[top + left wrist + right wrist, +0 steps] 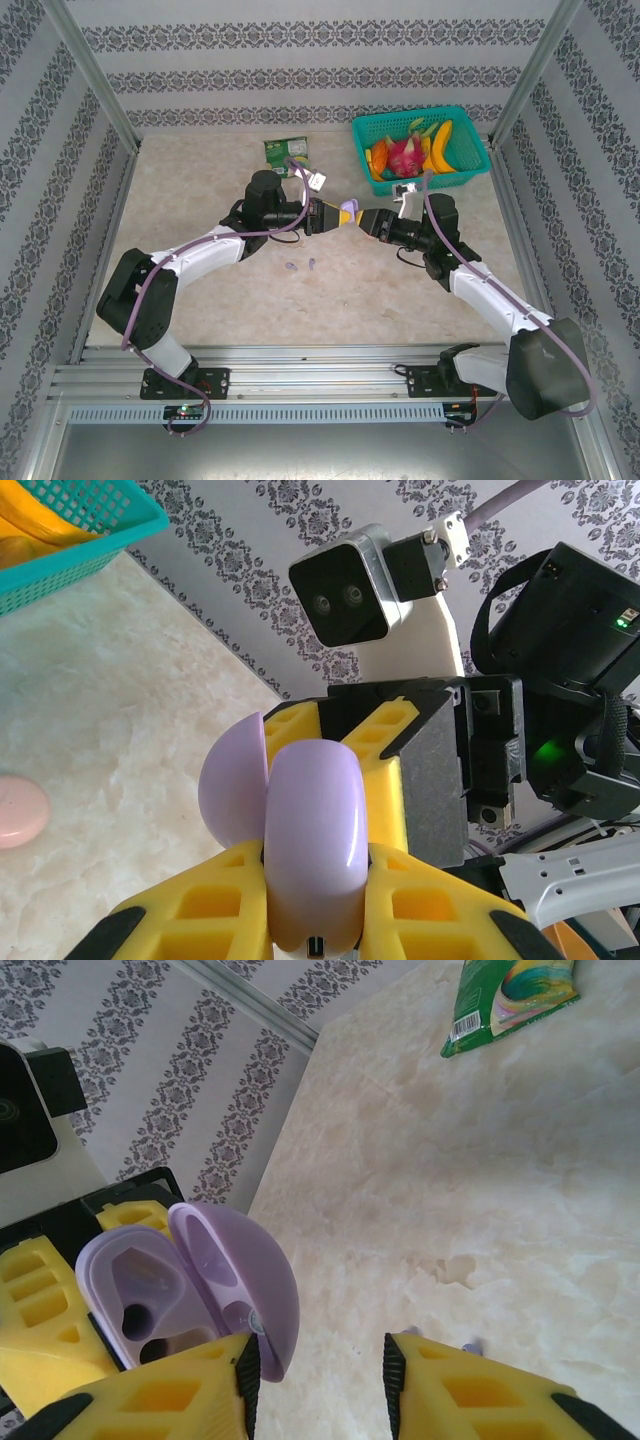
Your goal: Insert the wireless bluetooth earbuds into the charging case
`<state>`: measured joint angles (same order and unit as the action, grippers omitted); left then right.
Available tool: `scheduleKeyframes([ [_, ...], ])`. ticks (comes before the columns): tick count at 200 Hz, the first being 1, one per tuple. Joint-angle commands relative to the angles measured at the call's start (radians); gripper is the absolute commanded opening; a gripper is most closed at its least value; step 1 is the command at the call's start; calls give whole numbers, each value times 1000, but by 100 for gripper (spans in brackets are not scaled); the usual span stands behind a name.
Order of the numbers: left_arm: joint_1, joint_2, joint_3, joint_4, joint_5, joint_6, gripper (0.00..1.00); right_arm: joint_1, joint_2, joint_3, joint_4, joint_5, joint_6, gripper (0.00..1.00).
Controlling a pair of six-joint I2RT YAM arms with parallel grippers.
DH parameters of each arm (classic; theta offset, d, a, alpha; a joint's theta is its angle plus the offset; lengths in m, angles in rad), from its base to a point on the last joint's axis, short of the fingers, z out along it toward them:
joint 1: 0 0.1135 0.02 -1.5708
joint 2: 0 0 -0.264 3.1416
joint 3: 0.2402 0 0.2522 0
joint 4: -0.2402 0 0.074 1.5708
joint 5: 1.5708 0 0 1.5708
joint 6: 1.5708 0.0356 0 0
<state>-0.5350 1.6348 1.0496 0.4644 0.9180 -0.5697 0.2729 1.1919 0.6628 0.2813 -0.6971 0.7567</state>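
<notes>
My left gripper (335, 216) is shut on a lavender charging case (349, 211), held above the table's middle. In the left wrist view the case (315, 840) sits between the yellow fingers (190, 915) with its lid (232, 790) swung open to the left. My right gripper (366, 220) faces it closely and is open. In the right wrist view the open lid (250, 1280) rests by the left finger (190, 1390), and the case's sockets (150, 1290) look dark. Two tiny lavender earbuds (290, 266) (313, 263) lie on the table below the grippers.
A teal basket (470, 140) of toy fruit stands at the back right. A green packet (285, 152) lies at the back centre. A pale pink round case (15, 810) lies on the table. Striped walls and metal posts enclose the table.
</notes>
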Motion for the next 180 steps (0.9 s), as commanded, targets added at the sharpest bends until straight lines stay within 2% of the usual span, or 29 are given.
scheduleKeyframes([
  [1,-2,11,18,52,33,-7,0,9,13,43,28,1,-5,40],
  [64,-5,8,18,49,39,-6,0,9,40,58,29,4,-2,34],
  [126,-8,13,21,49,41,-7,0,12,43,64,25,-13,-9,21],
  [180,-13,22,25,48,40,-9,0,19,34,72,6,-10,-24,14],
])
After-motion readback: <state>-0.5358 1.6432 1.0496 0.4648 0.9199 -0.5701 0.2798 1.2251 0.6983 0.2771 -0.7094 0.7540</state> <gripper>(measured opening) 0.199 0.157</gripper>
